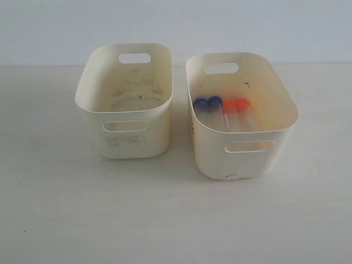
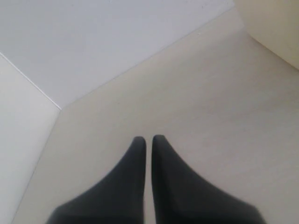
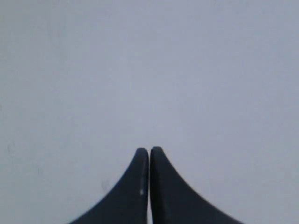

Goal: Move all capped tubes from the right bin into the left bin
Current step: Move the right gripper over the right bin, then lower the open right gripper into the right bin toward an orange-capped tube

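Observation:
The right bin (image 1: 242, 160) is a cream tub holding the capped tubes side by side on its floor. Two have blue caps (image 1: 201, 103) (image 1: 215, 101) and two have orange-red caps (image 1: 229, 105) (image 1: 242, 103). The left bin (image 1: 127, 138), cream with dark scuffs inside, has no tubes in it. Neither arm shows in the exterior view. My left gripper (image 2: 148, 139) is shut with nothing between its dark fingers, above bare table. My right gripper (image 3: 149, 150) is shut and empty, facing a plain grey surface.
The two bins stand a few centimetres apart on a pale table (image 1: 165, 220), with a grey wall (image 1: 176, 27) behind. A cream tub wall (image 2: 275, 28) shows at the edge of the left wrist view; which bin it is I cannot tell.

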Controlling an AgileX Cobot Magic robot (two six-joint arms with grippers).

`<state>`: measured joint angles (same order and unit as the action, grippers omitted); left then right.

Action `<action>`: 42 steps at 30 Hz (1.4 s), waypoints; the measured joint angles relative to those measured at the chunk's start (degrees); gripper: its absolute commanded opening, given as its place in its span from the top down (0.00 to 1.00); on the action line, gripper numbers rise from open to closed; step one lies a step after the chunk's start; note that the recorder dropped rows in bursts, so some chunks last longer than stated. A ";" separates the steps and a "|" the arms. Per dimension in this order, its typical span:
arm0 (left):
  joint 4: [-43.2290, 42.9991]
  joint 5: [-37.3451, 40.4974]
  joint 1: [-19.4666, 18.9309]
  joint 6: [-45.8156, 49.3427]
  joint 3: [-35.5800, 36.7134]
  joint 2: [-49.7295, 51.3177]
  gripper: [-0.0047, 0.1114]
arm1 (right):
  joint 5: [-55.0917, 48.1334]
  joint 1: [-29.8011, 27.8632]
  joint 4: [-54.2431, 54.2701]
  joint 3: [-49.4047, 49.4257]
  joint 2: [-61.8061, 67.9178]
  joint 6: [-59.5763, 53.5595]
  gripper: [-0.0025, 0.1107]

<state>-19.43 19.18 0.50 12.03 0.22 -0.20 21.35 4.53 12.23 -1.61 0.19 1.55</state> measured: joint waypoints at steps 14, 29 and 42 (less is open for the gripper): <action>0.00 0.00 0.00 0.00 0.00 0.00 0.92 | -65.22 0.00 1.35 -57.14 41.45 -7.49 0.97; 0.00 0.00 0.00 0.00 0.00 0.00 0.92 | -82.44 5.40 -1.06 -81.73 73.18 -3.08 0.97; 0.00 0.00 0.00 0.00 0.00 0.00 0.92 | -90.83 15.37 -13.50 -100.54 104.98 15.28 0.85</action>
<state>-19.43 19.18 0.50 12.03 0.22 -0.20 -69.48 19.91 -1.26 -102.16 105.16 16.84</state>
